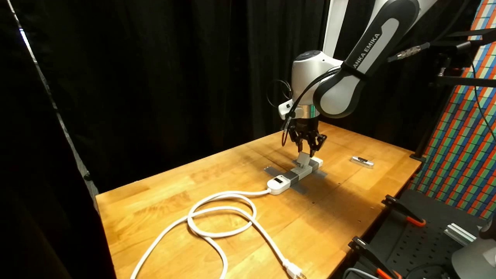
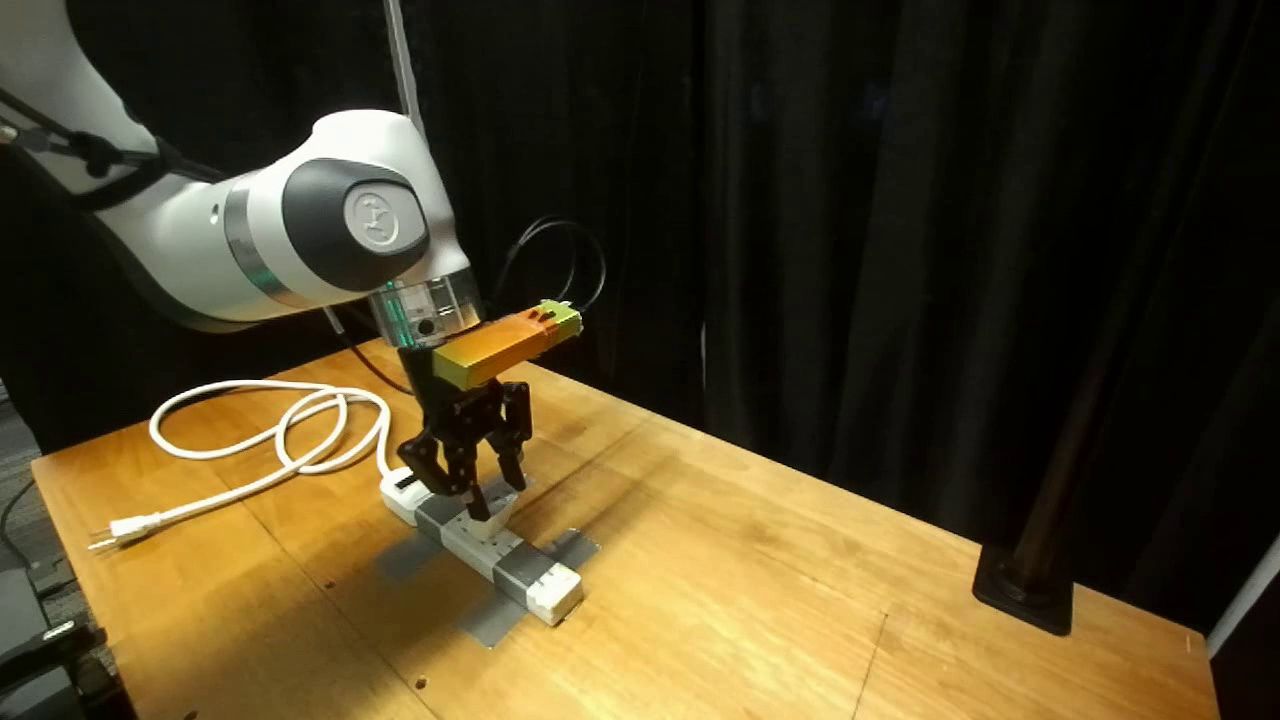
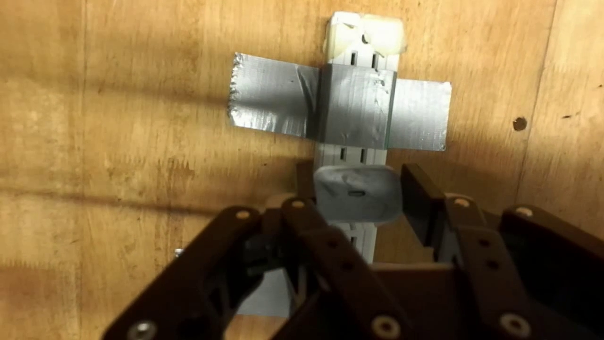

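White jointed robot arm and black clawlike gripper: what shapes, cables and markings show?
The arm is rounded and white, with a dark segment lettered "ANKA EMIKA" in white, plus thin black cables. The gripper is black with angular, linked fingers.

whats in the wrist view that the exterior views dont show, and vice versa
Only the wrist view: a small dark oblong port in the face of the pale squarish plastic adapter.
Only the exterior views: the looped white cable with its white plug, the white and grey robot arm and black curtains.
Shared: the long white plastic power strip, grey tape across it, and the black gripper straddling that adapter.
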You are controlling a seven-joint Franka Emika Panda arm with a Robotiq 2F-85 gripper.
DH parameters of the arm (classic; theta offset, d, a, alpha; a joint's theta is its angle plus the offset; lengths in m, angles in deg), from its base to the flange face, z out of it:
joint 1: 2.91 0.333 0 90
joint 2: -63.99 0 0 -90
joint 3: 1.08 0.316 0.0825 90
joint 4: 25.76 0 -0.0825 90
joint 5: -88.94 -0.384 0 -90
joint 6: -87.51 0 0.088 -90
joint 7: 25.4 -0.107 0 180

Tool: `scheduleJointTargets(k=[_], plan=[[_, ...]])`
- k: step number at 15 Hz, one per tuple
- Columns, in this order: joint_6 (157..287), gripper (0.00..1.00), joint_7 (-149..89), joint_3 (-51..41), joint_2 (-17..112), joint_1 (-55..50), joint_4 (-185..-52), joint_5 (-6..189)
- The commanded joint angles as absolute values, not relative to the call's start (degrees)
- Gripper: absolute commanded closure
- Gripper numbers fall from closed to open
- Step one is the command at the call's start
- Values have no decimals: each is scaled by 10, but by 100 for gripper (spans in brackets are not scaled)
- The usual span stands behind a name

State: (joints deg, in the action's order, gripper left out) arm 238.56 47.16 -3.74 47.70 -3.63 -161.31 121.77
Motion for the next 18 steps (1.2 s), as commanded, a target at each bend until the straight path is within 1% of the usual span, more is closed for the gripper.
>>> scheduleJointTargets(k=[1, 18], plan=[[2396, 77, 462, -34, 471, -42, -1611, 1218], [2388, 77, 447, -36, 480, -44, -1625, 1222]])
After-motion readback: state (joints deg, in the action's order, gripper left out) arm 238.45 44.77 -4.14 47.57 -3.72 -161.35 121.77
